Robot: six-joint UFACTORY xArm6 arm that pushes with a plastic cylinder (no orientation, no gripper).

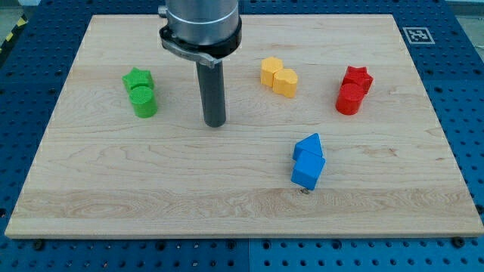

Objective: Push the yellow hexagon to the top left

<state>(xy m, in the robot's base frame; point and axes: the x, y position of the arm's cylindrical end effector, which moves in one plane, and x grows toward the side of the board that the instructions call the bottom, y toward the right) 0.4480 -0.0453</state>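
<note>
Two yellow blocks touch each other at the upper middle of the board. The left one (271,72) looks like the yellow hexagon; the right one (286,82) has a less clear shape. My tip (215,123) rests on the board, left of and a little below the yellow blocks, apart from them by a clear gap. The rod rises from the tip to the arm's grey body at the view's top.
A green star (138,78) and a green cylinder (144,102) touch at the left. A red star (358,78) and a red cylinder (349,99) touch at the right. Two blue blocks (308,161) sit together at the lower right. The wooden board (91,196) lies on a blue perforated table.
</note>
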